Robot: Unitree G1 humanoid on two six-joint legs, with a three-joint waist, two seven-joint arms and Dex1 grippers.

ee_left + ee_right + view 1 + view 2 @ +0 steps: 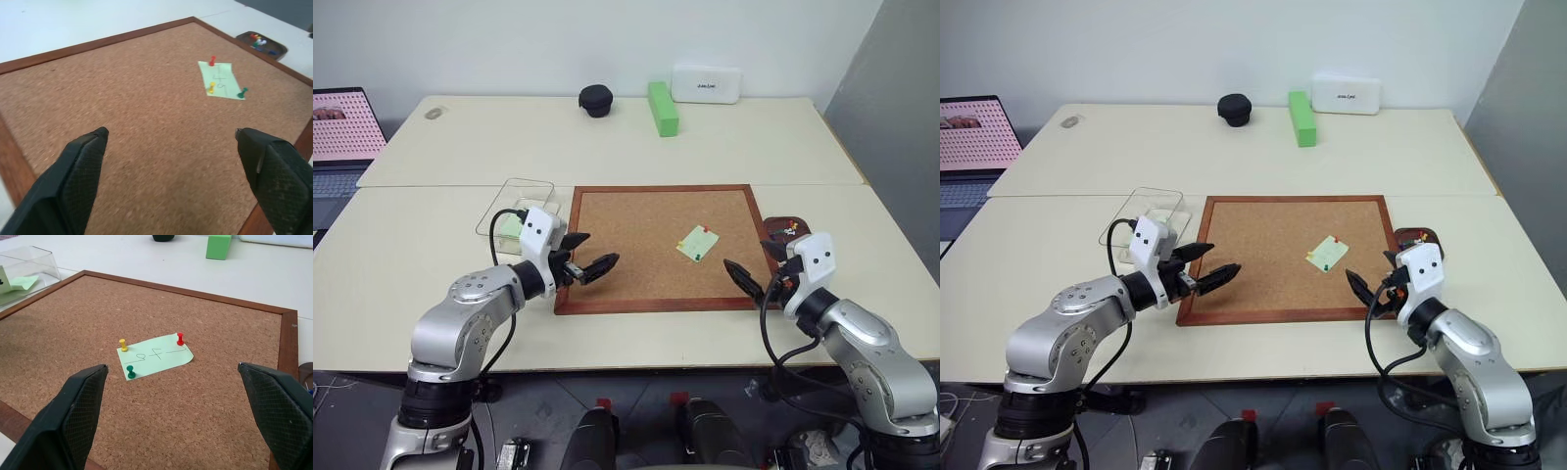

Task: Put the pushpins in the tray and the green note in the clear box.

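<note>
1. Green note [154,355] lay on the corkboard [636,245], held by red [180,338], yellow [123,344] and green [130,371] pushpins. Pulling it first risked a tear.
2. Left gripper [587,259] and right gripper [751,281] hovered at the board's near edge, jaws apart, empty. Tiny pins could slip and roll.
3. Tray [261,44] already held pins, so a drop might bounce out.
4. Clear box [514,201] sat beside the board's left edge and looked easy to nudge.

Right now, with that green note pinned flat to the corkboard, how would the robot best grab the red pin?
Probably by its plastic head, from above. The red pin stands upright at a corner of the green note, point sunk in the corkboard, so only the head sticks up. The right end effector, open and nearer, could close on it and pull straight up.
</note>
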